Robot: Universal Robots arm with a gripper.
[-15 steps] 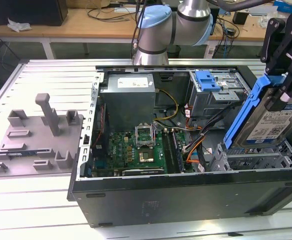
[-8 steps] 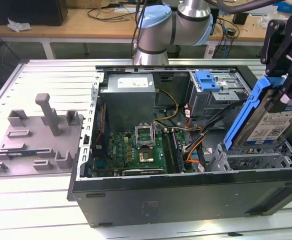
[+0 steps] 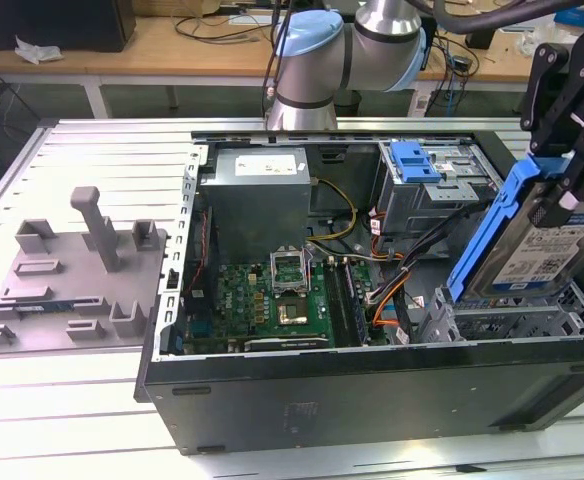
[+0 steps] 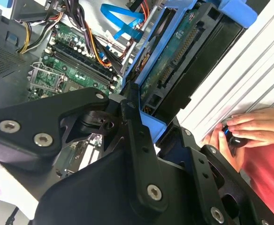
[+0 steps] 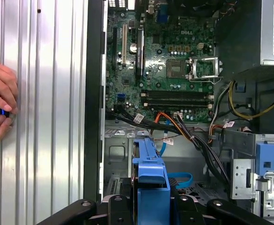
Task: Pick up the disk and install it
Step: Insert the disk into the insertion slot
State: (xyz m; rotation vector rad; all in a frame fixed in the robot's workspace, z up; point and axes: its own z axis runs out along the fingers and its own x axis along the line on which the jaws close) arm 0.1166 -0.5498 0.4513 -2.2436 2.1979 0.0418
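Open computer case, green motherboard, grey power supply, blue bracket, grey moulded fixture, perhaps a jig

My bench is a grey metal top of long ribbed slats, lit bright and even. Behind it, in the exterior view, a wooden desk on white legs runs across, strewn with cables. A black box sits on it toward the exterior view's left. The floor beneath the desk looks dark green.
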